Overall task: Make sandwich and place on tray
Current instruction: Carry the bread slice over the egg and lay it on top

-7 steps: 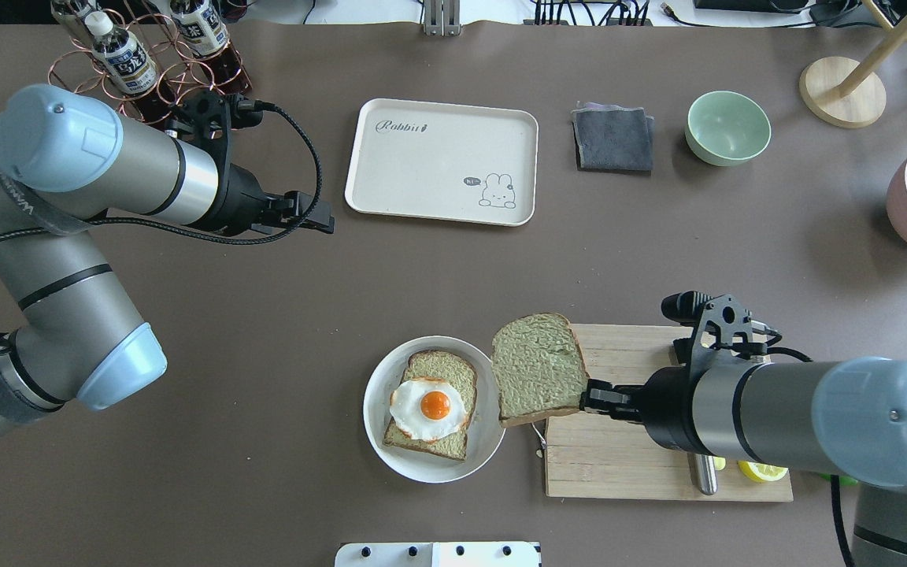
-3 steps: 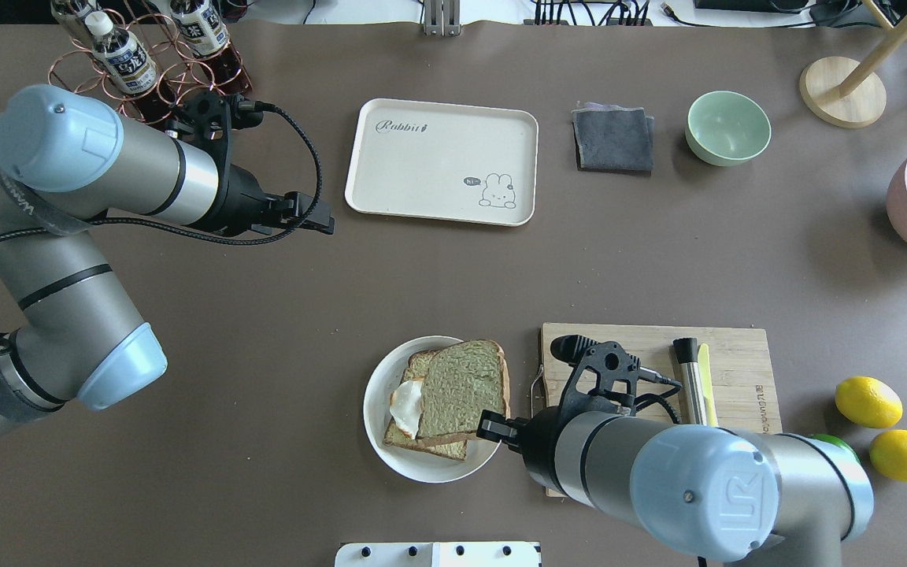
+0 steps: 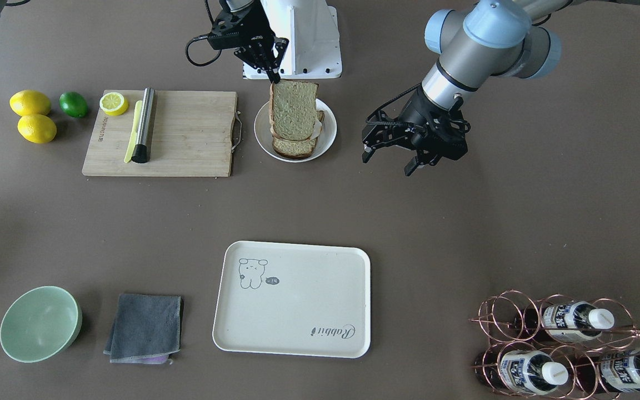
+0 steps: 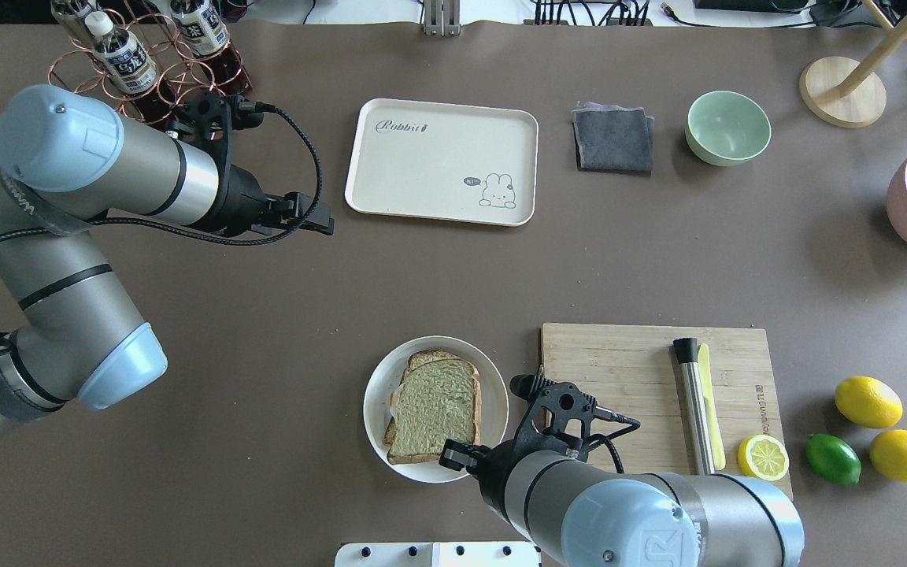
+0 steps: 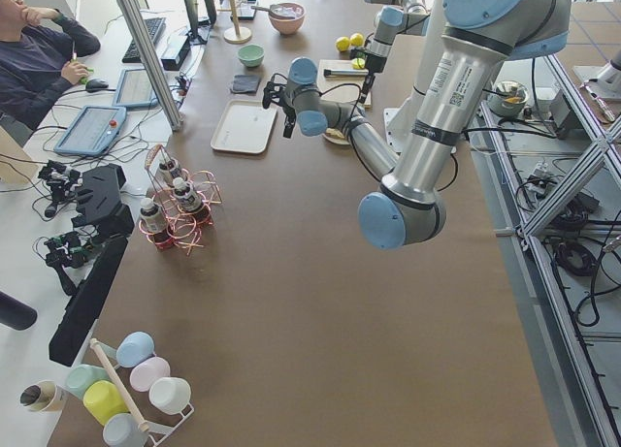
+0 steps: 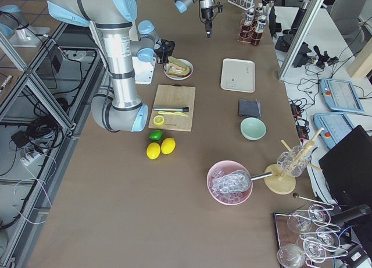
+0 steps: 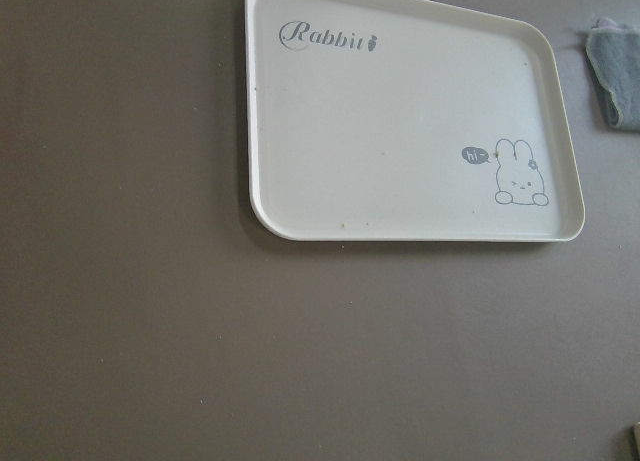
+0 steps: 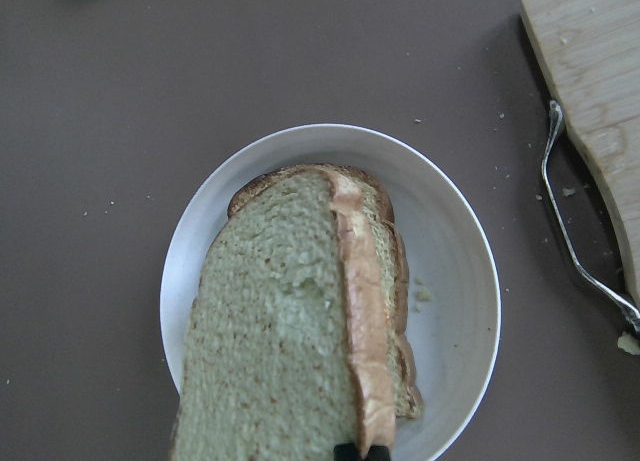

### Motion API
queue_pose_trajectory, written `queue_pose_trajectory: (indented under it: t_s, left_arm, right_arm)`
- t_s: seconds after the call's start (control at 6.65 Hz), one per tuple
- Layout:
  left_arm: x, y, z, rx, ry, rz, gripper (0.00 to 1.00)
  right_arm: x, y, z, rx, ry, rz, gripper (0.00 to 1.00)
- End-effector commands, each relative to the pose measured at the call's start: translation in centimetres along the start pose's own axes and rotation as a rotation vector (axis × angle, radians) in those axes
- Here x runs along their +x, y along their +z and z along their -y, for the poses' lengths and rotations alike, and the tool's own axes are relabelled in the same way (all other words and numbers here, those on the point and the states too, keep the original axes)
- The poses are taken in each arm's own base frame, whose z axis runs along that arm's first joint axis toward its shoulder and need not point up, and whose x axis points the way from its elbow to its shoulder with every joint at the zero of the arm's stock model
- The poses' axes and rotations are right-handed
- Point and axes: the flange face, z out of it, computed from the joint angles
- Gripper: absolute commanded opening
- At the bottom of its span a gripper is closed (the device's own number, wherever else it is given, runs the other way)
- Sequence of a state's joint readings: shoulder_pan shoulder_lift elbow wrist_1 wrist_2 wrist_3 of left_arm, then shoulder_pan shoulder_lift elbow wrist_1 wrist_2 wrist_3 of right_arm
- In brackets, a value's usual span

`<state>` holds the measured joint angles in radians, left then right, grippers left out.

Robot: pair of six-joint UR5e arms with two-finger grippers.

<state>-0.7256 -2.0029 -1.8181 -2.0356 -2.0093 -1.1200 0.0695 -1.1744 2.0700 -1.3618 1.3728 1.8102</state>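
The sandwich is being stacked on a round white dish. The top bread slice is held over the bottom slice and covers the fried egg; only a sliver of egg white shows. My right gripper is shut on the top slice's near edge, and that end looks slightly raised in the right wrist view. My left gripper is open and empty, above the table left of the cream tray. The tray is bare.
A wooden cutting board with a metal-handled knife and a lemon half lies right of the dish. Two lemons and a lime lie further right. A grey cloth, a green bowl and a bottle rack stand at the back.
My right gripper carried the top slice left from the board's edge and is still lowering it over the egg and bottom slice on the dish. The left arm has not moved.
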Motion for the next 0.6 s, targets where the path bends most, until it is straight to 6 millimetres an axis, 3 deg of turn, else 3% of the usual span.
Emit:
queue_pose_trajectory:
  t_s: [0.0,0.45]
  left_arm:
    - [0.0,-0.1,0.0,0.002,-0.001,-0.002,0.98]
    - [0.0,-0.1,-0.1,0.002,-0.002,-0.002,0.98]
  right_arm:
    - [-0.7,0.7,-0.4,0.018,0.006,0.005,0.0]
    - [-0.8,2.7,-0.6,0.05,0.003,-0.018,0.0]
